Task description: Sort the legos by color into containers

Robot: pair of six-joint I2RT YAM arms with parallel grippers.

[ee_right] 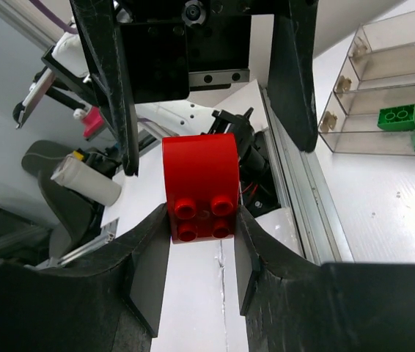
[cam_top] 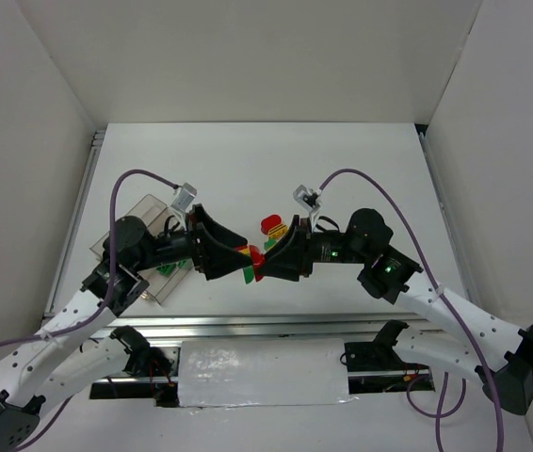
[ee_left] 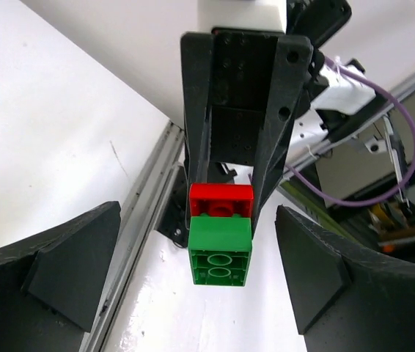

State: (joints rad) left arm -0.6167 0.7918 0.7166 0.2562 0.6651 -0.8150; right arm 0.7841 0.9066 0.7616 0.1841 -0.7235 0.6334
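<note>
Jaws on my right gripper (ee_right: 202,227) were pinched on the flanks of a red brick (ee_right: 200,180), holding it up off the table between the two arms. A green brick (ee_left: 221,253) was stuck to that red one. In the left wrist view the pair made a short stack whose long axis ran from one gripper straight toward the other, green end pointing at the left.

My left gripper (ee_left: 197,220) faced it head-on with its fingers (ee_left: 68,271) spread wide, one on each side of the stack and neither touching it. As I judged it, the next move turned on that line-up: the green end lay straight ahead of the open left jaws, so closing on it and pulling back along the stack's axis should part the colours.

The containers (ee_right: 372,88) sat on the left arm's side of the table, with two green legos (ee_right: 398,117) in an outer compartment. That made the left arm the nearer one for dropping the green brick. A red and a yellow brick (cam_top: 271,226) lay loose just beyond the grippers.
</note>
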